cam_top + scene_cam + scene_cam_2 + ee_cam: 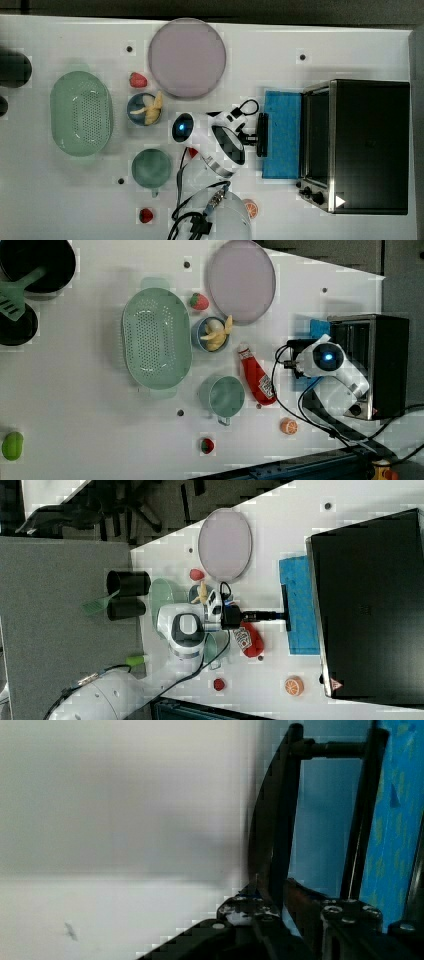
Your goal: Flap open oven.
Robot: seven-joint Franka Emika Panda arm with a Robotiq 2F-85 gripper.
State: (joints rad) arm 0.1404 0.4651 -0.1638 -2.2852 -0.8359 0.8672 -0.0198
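The oven (370, 145) stands at the top view's right, black on top with a silver front frame. Its blue-tinted glass door (282, 135) lies folded down flat on the table, black bar handle (261, 135) at the outer edge. My gripper (254, 136) reaches across from the top view's left and is shut on that handle. In the right view the oven (370, 605), the door (300, 610) and my gripper (277, 614) show the same. The wrist view shows the handle (280, 820) between my fingers (240, 907), with the gripper (272, 897) closed around it.
A purple plate (186, 57), green colander (81, 112), blue bowl with banana (144, 109), green cup (151, 168), two strawberries (138, 79), a ketchup bottle (257, 380) and an orange slice (251, 208) lie on the white table. Black pots (37, 265) sit at the left view's top left.
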